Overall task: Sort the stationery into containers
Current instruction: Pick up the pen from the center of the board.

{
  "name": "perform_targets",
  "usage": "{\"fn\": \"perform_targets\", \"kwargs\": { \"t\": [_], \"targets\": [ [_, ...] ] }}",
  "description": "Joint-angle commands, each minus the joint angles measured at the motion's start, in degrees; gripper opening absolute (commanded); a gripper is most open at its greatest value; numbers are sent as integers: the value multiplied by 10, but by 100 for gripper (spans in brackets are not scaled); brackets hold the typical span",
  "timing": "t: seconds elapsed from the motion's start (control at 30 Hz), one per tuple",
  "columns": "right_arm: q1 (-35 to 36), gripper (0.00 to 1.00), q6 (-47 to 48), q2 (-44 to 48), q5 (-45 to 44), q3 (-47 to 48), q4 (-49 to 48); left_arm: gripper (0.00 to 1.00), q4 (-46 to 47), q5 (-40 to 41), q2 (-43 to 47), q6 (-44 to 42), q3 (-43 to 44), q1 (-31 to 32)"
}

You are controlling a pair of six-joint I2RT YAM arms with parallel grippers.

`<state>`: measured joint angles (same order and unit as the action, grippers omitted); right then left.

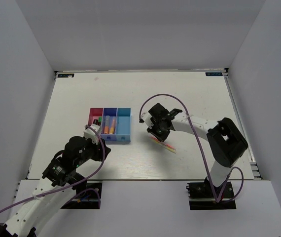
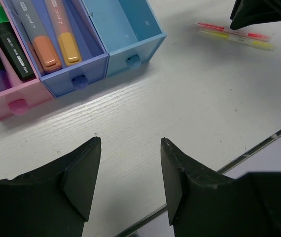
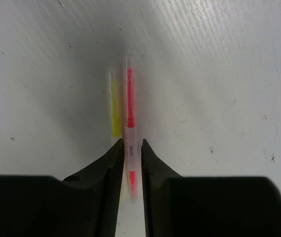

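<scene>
Three joined bins stand left of centre: pink-red [image 1: 95, 112], dark blue [image 1: 110, 111] and light blue [image 1: 124, 121]. In the left wrist view the pink-red bin [image 2: 12, 98] holds a black marker with a green cap [image 2: 7, 44]. The dark blue bin [image 2: 76, 74] holds two orange highlighters [image 2: 42, 44], and the light blue bin [image 2: 125, 29] holds nothing. A thin pink pen [image 3: 129, 98] and a thin yellow pen [image 3: 115, 108] lie side by side on the table [image 1: 190, 98]. My right gripper [image 3: 130, 142] is slightly open just above the pink pen. My left gripper [image 2: 130, 140] is open and empty, in front of the bins.
The two thin pens also show in the top view [image 1: 164, 145], right of the bins and just near of my right gripper [image 1: 156, 133]. The table's near edge [image 2: 259, 148] runs close to my left gripper [image 1: 95, 133]. White walls enclose the table.
</scene>
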<state>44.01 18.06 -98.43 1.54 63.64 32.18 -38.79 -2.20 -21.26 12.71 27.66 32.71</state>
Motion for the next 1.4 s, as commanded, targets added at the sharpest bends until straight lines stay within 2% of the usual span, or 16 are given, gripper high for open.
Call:
{"fn": "perform_targets", "kwargs": {
  "t": [0.0,0.33,0.73,0.83,0.87,0.9,1.03,1.13,1.2,1.27,1.3,1.37],
  "targets": [
    [0,24,4,-11,-7,10,-12,62,-2,-4,3,-1,-2,-2],
    [-1,30,3,-31,-5,11,-16,62,-4,-3,4,-2,-2,-2],
    [-2,30,11,-50,4,3,-20,62,-4,-3,9,-2,-2,-1],
    [-2,16,12,-62,12,3,-22,62,-4,-1,9,-2,-2,0],
    [-2,3,14,-69,14,6,-15,62,-5,-2,9,-1,-3,-2],
    [-1,0,14,-69,16,10,-12,62,-4,-2,10,-2,-2,-2],
    [-2,0,19,-53,15,38,11,62,-3,1,14,-1,-4,-2],
    [-2,0,18,-40,41,105,62,62,-3,0,10,-1,-3,-2],
    [-1,0,-6,-45,62,189,107,62,-4,0,10,-2,-3,-2],
    [4,0,-35,-73,87,300,126,62,-3,3,10,-1,-2,-2],
    [4,0,-62,-84,112,329,168,62,-3,3,10,-2,-3,-2],
    [0,0,-121,-141,172,466,190,62,-3,4,10,-2,-3,-2]
  ]
}}
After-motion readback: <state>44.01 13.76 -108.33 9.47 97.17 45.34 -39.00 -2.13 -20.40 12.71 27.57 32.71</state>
